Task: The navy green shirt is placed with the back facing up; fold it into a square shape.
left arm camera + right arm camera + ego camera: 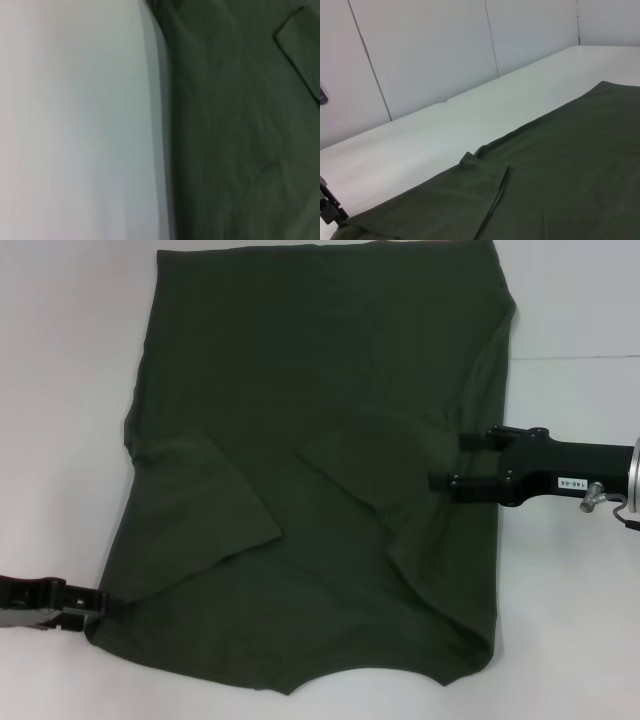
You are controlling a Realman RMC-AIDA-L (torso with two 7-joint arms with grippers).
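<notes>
Lying flat, navy green shirt (320, 470), long axis near-to-far; right gripper (445, 461) jaws apart, overhanging right edge; left gripper (108, 605) touching near-left corner, jaw state unclear.

Lighting was bright, even, diffuse from overhead; the white table (570, 300) looked nearly blown out in the head view. Shadows were faint, only a thin soft one along the navy green shirt (310, 440) edge. Shirt folds read low-contrast. Left wrist view was heavily blurred, out of focus. Right wrist view was fairly sharp, no glare.
</notes>
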